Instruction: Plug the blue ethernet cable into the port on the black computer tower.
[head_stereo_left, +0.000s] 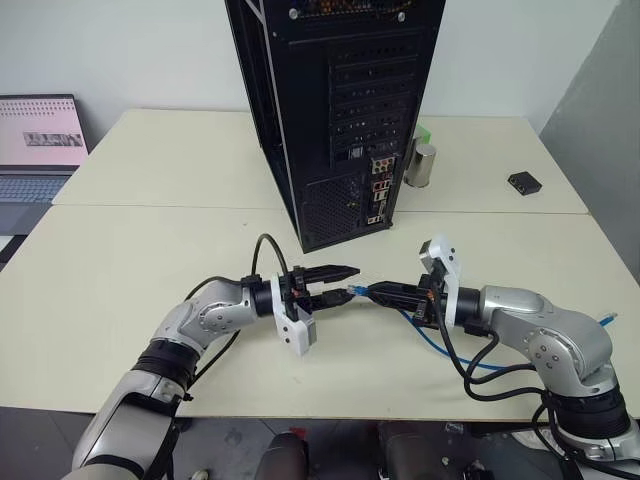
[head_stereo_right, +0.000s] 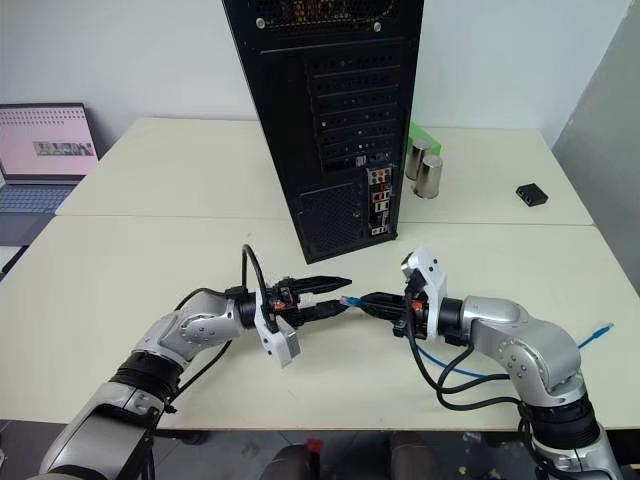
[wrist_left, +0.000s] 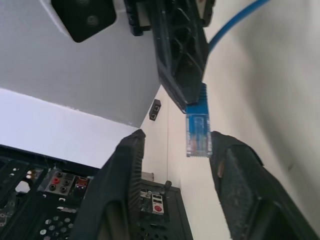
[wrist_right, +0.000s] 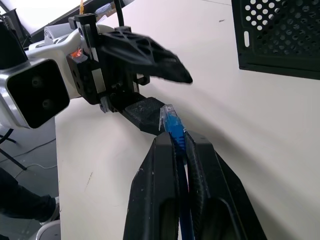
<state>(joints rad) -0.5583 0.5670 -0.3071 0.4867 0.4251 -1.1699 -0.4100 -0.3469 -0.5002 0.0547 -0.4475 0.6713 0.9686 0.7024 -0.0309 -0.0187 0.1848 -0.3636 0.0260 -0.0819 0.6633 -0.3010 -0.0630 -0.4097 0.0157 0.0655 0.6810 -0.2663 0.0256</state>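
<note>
Right hand (wrist_right: 181, 137): fingers pinched tight on the blue ethernet cable (wrist_right: 175, 129), just behind its plug, so the clear plug tip sticks out past the fingertips.
Left hand (head_stereo_left: 352, 284): fingers parted, one above and one below the plug (from the left wrist view the plug hangs in the gap between them, and I can't see it touching either one).
Where the two hands meet: above the near surface (head_stereo_left: 130, 270), in front of the tower, fingertips pointing at each other.
Blue ethernet cable, rest of it: runs back under the right arm, loops on the surface, and its far end lies near the right edge of the surface (head_stereo_left: 608, 320).
Black computer tower (head_stereo_left: 340, 110): standing upright on the cream surface, rear face toward us, with perforated slot covers, a mesh vent low down and a narrow strip of coloured connectors.
The port: somewhere in that connector strip (head_stereo_left: 379, 190), too small to pick out; the plug is well apart from it.
Other things: an open laptop (head_stereo_left: 40, 150) at far left, a metal cylinder (head_stereo_left: 420, 165) just right of the tower, a small black box (head_stereo_left: 524, 182) further right.
</note>
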